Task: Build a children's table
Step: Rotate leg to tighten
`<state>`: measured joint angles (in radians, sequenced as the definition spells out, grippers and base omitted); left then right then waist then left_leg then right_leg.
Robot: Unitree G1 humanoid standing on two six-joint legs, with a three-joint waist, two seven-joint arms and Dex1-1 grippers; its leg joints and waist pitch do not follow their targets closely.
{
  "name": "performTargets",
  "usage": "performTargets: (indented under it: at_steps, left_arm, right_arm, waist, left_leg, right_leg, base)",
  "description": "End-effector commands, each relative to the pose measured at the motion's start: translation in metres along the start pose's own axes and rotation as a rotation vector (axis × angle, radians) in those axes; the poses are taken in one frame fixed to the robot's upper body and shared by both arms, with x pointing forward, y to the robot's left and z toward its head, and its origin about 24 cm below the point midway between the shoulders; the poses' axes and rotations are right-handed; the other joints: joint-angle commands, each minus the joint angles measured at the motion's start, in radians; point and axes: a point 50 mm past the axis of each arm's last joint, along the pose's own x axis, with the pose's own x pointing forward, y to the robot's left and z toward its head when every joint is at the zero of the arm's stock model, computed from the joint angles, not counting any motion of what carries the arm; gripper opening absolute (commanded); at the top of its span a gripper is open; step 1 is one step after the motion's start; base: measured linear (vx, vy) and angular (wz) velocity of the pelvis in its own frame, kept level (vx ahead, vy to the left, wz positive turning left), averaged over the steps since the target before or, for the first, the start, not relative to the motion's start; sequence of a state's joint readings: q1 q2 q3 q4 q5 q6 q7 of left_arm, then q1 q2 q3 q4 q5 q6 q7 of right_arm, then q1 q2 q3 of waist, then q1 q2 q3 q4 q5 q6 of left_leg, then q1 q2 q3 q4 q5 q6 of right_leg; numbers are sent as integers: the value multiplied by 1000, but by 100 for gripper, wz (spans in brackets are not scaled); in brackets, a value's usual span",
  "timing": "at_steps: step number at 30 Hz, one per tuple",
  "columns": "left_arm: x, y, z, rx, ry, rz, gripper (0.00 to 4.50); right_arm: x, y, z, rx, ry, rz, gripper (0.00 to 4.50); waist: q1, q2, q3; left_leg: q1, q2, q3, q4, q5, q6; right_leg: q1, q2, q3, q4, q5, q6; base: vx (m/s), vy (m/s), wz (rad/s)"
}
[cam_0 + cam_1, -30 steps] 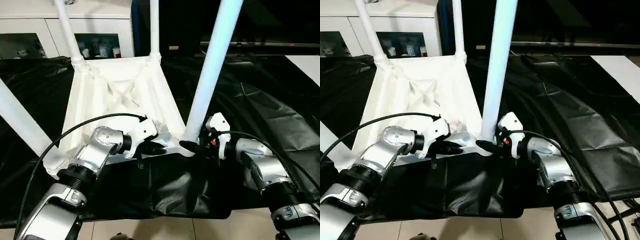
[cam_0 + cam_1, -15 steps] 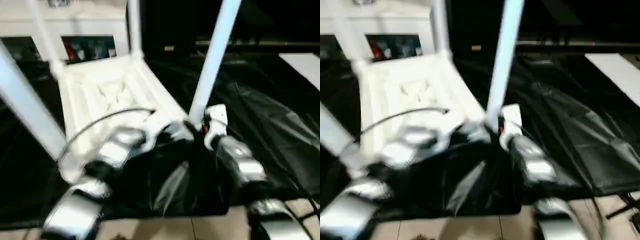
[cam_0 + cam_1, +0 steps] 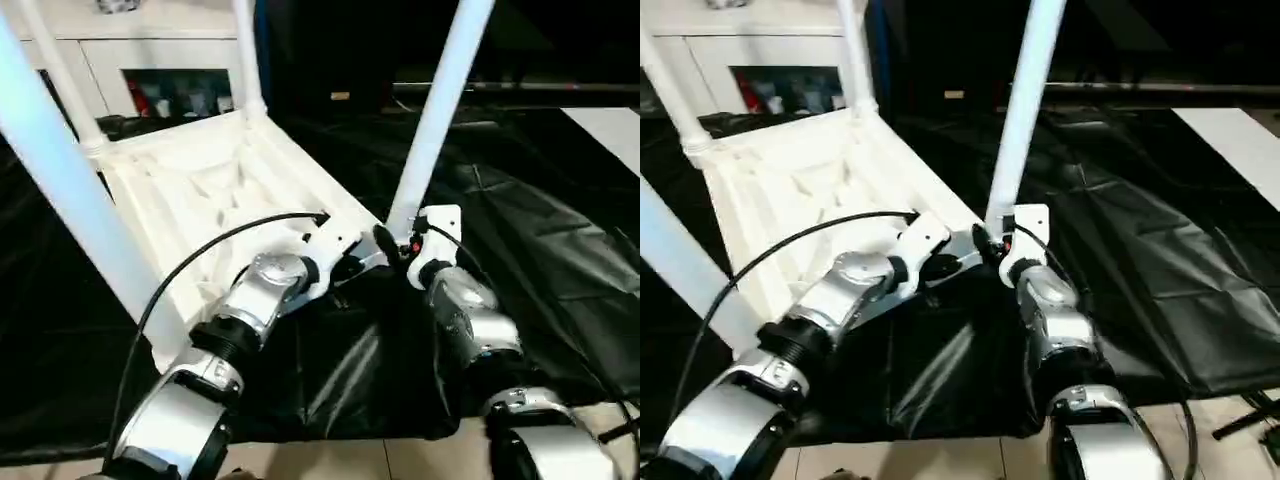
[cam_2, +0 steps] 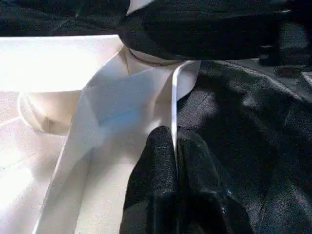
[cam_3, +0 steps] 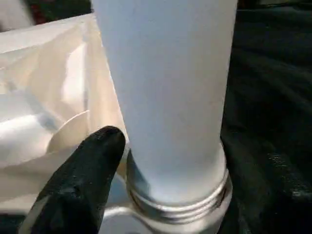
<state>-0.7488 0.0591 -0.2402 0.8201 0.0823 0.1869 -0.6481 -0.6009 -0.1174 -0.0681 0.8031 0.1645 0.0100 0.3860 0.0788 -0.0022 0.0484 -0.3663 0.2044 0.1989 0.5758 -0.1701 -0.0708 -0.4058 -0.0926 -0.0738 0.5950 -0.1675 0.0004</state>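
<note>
Two grippers meet at your tabletop's [image 3: 215,190] near corner: left gripper [image 4: 174,161] pinches its thin rim, right gripper [image 3: 392,243] has fingers [image 5: 85,170] spread around the leg's [image 3: 432,120] base. Your upturned tabletop lies on the black-draped desk [image 3: 560,250], legs up.

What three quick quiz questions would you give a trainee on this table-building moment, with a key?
1. True or false: the tabletop lies underside up.
2. The left gripper is shut on: A) a leg, B) the tabletop's rim, C) the black cloth.
3. Which leg is the right gripper at?
Key: 1 true; 2 B; 3 the near right leg, at its base.
</note>
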Motion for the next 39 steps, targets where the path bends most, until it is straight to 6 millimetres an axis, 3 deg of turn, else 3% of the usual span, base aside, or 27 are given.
performTargets:
  at_steps: [1, 4, 8, 10, 19, 28, 39]
  left_arm:
    - [-6, 1, -3, -2, -43, -38, 0]
    - [-18, 6, -10, 31, -16, -121, 0]
    - [-24, 7, -11, 52, -19, -167, 0]
    - [-37, 8, -11, 77, -38, -282, 0]
    - [-50, 8, -11, 95, -25, -385, 0]
    - [-52, 6, -13, 90, -24, -397, 0]
    - [-51, 5, -15, 89, -18, -396, 0]
  right_arm:
    - [-2, 5, 4, -40, 6, 134, 373]
    - [-19, -1, 6, -107, 61, 351, 373]
    - [-27, -4, 5, -144, 95, 434, 373]
    - [-39, -8, 5, -177, 145, 541, 373]
    - [-44, 1, -1, -261, 216, 671, 373]
    - [-45, 3, -1, -279, 215, 685, 289]
    - [-46, 4, -6, -284, 221, 691, 261]
  waist:
    - [0, -23, -63]
    - [3, -24, -63]
    - [3, -20, -64]
    - [2, -22, -63]
    - [11, -18, -64]
    - [9, -21, -63]
    - [10, -22, -65]
  left_leg:
    - [4, 19, -11, -59, -218, 71]
    - [2, 22, -12, -59, -208, 87]
    - [6, 25, -12, -58, -212, 77]
    - [6, 27, -12, -59, -218, 76]
    - [10, 31, -9, -58, -200, 64]
    - [8, 29, -9, -58, -198, 59]
    - [9, 28, -9, -55, -185, 65]
  right_leg:
    - [50, -52, 37, -81, -315, -170]
    - [53, -51, 38, -79, -309, -169]
    - [49, -51, 39, -79, -306, -183]
    - [49, -52, 39, -76, -291, -197]
    - [45, -51, 42, -65, -237, -223]
    - [47, -51, 43, -65, -241, -218]
    - [48, -50, 43, -63, -225, -221]
  base:
    - [0, 0, 0]
    - [0, 0, 0]
    - [0, 0, 0]
    - [0, 0, 0]
    - [0, 0, 0]
    - [0, 0, 0]
    - [0, 0, 0]
